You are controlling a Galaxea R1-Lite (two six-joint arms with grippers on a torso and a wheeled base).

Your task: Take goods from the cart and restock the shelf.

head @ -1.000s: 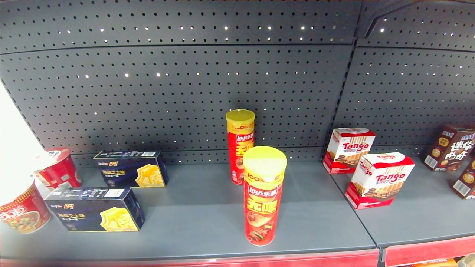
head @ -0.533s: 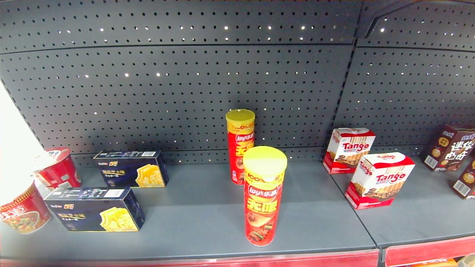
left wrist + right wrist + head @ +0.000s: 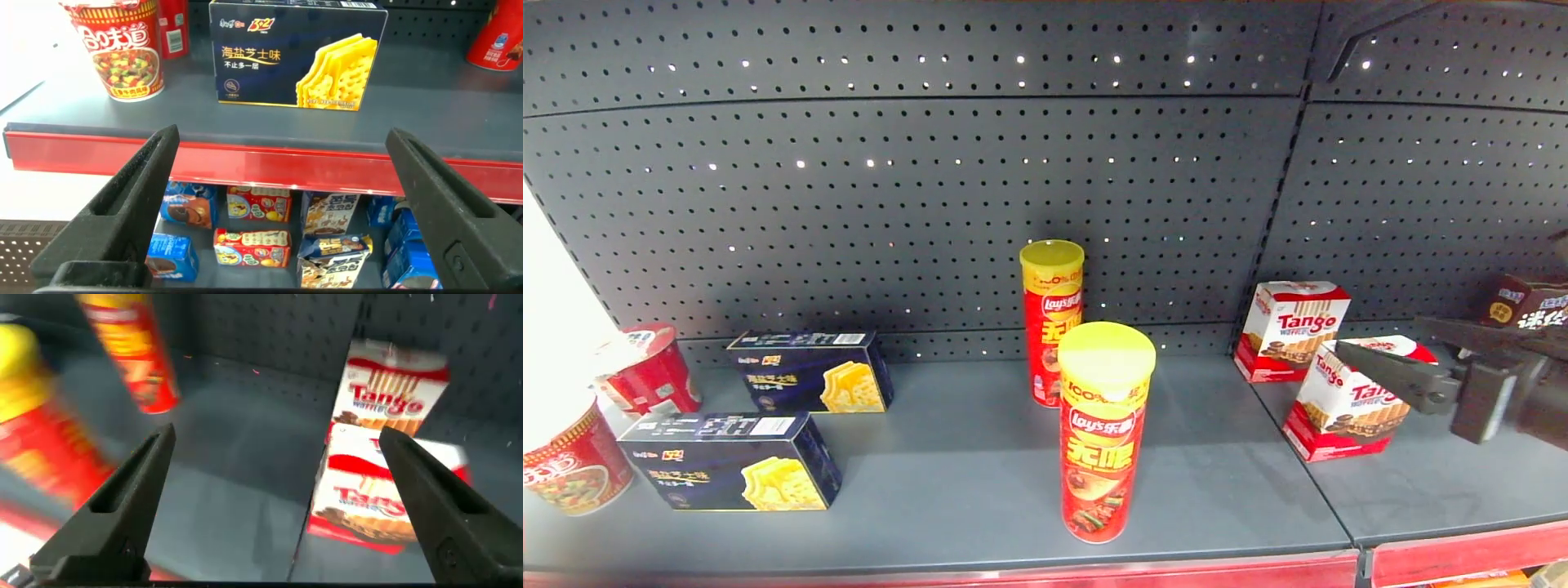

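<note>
We see a flat grey metal shelf (image 3: 980, 465) across the lower half of the head view. Behind it stands a dark back panel (image 3: 915, 204) punched with rows of small round holes.

At centre stand two tall round cans with yellow plastic lids. The front can (image 3: 1104, 433) is near the shelf's edge and the rear can (image 3: 1051, 322) is behind it, close to the panel (both upright, slightly apart).

At lower left lie two dark blue cardboard boxes, the front cracker box (image 3: 731, 461) and the rear cracker box (image 3: 809, 371). Two tapered red cups sit at the far left edge, the near noodle cup (image 3: 568, 469) and the far noodle cup (image 3: 654, 380).

Right of centre sit two red-and-white cartons, the rear wafer box (image 3: 1290, 327) and the front wafer box (image 3: 1343, 412).

The right claw (image 3: 1379, 335) enters from the right edge. Its two black wedge-shaped fingers are spread apart and grip nothing, and they overlap the front wafer box in the picture. A brown box (image 3: 1527, 300) shows just above it.

In the left wrist view the left claw (image 3: 282, 139) is likewise spread wide. It sits low before the glossy red strip (image 3: 261, 159) along the shelf's front edge, facing the front cracker box.
</note>
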